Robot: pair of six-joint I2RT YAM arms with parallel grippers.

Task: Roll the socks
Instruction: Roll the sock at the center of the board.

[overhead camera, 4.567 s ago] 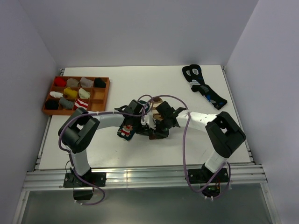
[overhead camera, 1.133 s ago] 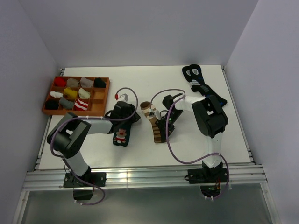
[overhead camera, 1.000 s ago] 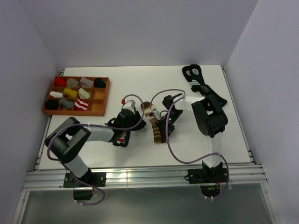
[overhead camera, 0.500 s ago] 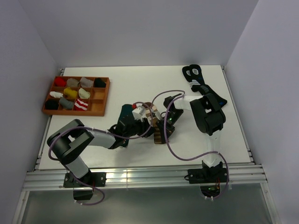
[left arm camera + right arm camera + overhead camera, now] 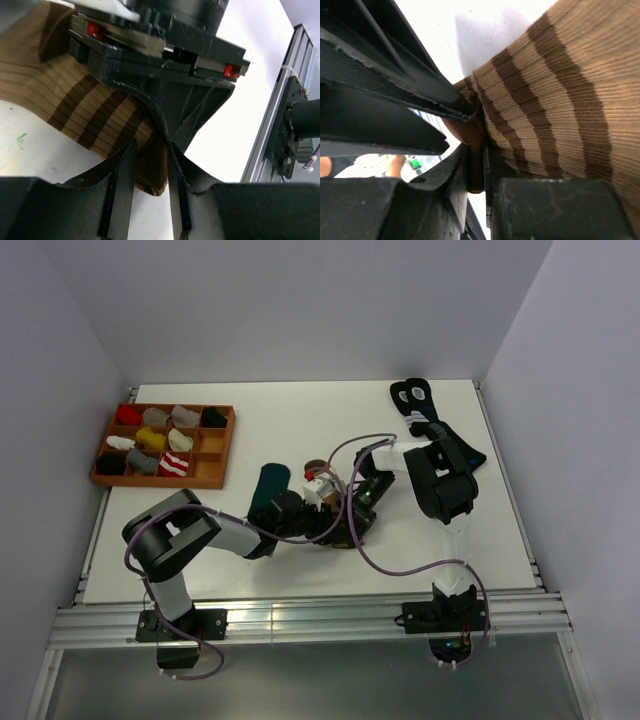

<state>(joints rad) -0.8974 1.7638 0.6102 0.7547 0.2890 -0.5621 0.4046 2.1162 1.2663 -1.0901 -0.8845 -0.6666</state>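
The brown sock with cream stripes lies mid-table, and both grippers are at its near end. My left gripper is part open around the sock's brown edge, which sits between its fingers. My right gripper is shut on a fold of the same sock, beside the left gripper's fingers. The dark green sock lies to the left. My left arm partly covers it and its bear figure is hidden.
A brown tray with several rolled socks stands at the far left. The black socks with blue-and-white marks lie at the far right. The metal rail at the table's near edge is close by.
My left arm swung right, from over the dark green sock to the brown sock, and its gripper is now around the sock's end. My right gripper stayed on the brown sock.
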